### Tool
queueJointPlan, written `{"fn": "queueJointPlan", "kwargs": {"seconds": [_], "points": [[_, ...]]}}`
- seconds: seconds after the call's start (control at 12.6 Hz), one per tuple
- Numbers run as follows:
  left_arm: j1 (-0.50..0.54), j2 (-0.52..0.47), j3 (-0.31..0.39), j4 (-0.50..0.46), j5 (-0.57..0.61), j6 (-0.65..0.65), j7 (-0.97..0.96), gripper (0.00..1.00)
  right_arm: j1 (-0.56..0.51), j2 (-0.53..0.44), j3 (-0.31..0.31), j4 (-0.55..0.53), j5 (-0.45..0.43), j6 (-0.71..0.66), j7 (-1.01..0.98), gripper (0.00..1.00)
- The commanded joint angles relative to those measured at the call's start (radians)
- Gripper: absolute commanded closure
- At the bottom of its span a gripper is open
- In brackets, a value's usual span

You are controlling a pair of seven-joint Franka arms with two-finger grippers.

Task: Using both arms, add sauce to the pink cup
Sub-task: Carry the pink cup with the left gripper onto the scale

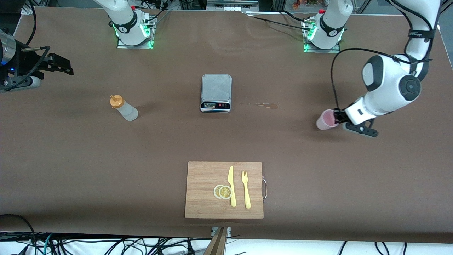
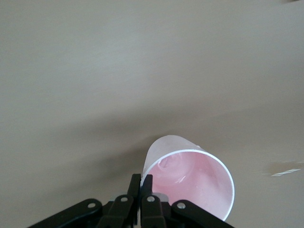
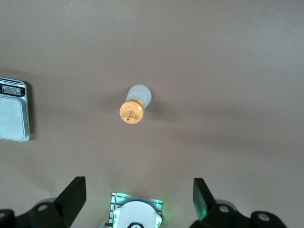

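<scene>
At the left edge of the front view, upper left of the frame, the right gripper (image 1: 65, 68) hangs over the brown tabletop (image 1: 70, 159) at the right arm's end. In the right wrist view its fingers (image 3: 73, 194) stand wide apart with nothing between them, so it is released.

Lower and further in, at middle left of the front view, the sauce (image 1: 123, 108) stands upright on the tabletop, orange cap up. It is well apart from the right gripper and nearer the front camera than the right arm's base (image 1: 133, 32). The right wrist view looks down on the sauce (image 3: 134, 105) from above, with a corner of the scale (image 3: 13, 109) at that frame's left edge.

At the centre of the front view sits the grey scale (image 1: 216, 92), its display side toward the front camera. Just past it toward the left arm's end, a small brownish stain (image 1: 268, 105) marks the tabletop. Lower centre of the frame, a wooden board (image 1: 205, 189) carries two lemon slices (image 1: 223, 191), a yellow knife (image 1: 231, 186) and a yellow fork (image 1: 246, 188) side by side.

At middle right of the front view, the cup (image 1: 325, 120) is gripped at its rim by the left gripper (image 1: 338, 117). The left wrist view shows the fingers (image 2: 146, 187) clenched on the cup's (image 2: 190, 180) wall, one inside and one outside the rim. Whether its base touches the tabletop cannot be told. It is well apart from the sauce, at the left arm's end.
</scene>
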Motion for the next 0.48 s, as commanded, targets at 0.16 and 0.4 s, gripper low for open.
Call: {"fn": "queueJointPlan", "kwargs": {"seconds": [0.16,0.4], "points": [[-0.292,0.007,0.012,0.098,-0.036,-0.057,-0.279,1.00,-0.001,0.004,-0.004,0.014,0.012,-0.017,-0.019,0.00],[-0.484,0.056,0.010,0.161,-0.038,-0.051,-0.531,1.00,-0.002,0.004,-0.004,0.014,0.013,-0.017,-0.026,0.00]]}}
